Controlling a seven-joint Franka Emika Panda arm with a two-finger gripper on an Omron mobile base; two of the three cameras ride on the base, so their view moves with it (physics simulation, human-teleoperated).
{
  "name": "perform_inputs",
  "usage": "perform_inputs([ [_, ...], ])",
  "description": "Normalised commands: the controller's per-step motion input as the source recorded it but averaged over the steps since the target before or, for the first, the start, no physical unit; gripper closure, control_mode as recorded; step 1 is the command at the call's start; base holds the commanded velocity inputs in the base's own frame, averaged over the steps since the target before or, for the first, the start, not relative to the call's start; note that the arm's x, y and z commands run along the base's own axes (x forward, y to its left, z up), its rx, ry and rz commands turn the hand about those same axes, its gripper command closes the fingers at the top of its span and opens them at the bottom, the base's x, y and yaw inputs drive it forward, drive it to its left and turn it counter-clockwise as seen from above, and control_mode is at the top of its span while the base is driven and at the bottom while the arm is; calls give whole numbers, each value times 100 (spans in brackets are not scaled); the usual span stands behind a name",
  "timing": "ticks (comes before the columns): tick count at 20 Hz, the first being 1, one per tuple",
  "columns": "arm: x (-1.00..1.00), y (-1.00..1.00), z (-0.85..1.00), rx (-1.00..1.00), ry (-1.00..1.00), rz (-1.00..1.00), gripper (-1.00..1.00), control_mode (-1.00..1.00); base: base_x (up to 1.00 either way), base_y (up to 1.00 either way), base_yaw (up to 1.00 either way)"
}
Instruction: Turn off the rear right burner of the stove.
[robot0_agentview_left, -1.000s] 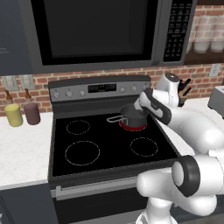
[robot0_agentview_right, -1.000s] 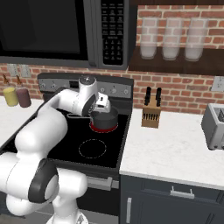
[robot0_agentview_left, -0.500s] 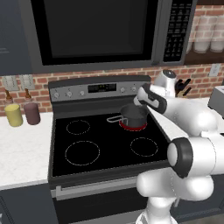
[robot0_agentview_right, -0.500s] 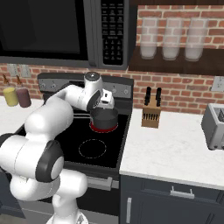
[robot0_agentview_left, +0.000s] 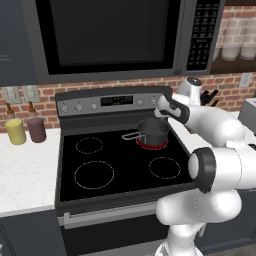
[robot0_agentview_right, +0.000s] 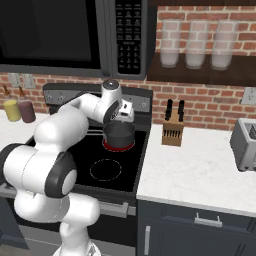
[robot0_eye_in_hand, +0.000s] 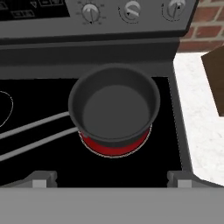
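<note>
stove (robot0_agentview_left: 120, 165): black glass-top range, steel control panel (robot0_agentview_left: 112, 102) at the back with round knobs and a digital display.

rear right burner (robot0_eye_in_hand: 114, 151): back right of the glass, glowing red, so it is on. a dark saucepan (robot0_eye_in_hand: 114, 105) sits on it, handle pointing toward the stove's left.

gripper (robot0_agentview_left: 162, 109): raised over the back right of the stove, just in front of the right end of the control panel. fingers wide apart, nothing between them. compared with a second ago, the hand has risen from beside the saucepan and moved back toward the panel; the base has not driven, since the stove and counter sit the same in both base views.

knobs: the hand view shows three along the panel's right end; left knob (robot0_eye_in_hand: 91, 10), middle knob (robot0_eye_in_hand: 132, 8), right knob (robot0_eye_in_hand: 176, 5). which one governs the rear right burner cannot be read from the markings.

status: approach stage. the shift puts the knobs ahead of the open fingers, but no knob is touched yet. judged next: close in on the correct knob, pinch it, turn until the red ring goes dark.

other items: microwave (robot0_agentview_left: 110, 35) above; knife block (robot0_agentview_right: 172, 132) on the right counter, well apart from the saucepan.
</note>
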Motion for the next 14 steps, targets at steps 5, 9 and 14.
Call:
perform_inputs([
  [5,8,0,0,0,0,0,-100,-100,0,0,0],
  [9,15,0,0,-11,0,1,-100,-100,0,0,0],
  [14,7,0,0,-14,0,6,-100,-100,0,0,0],
])
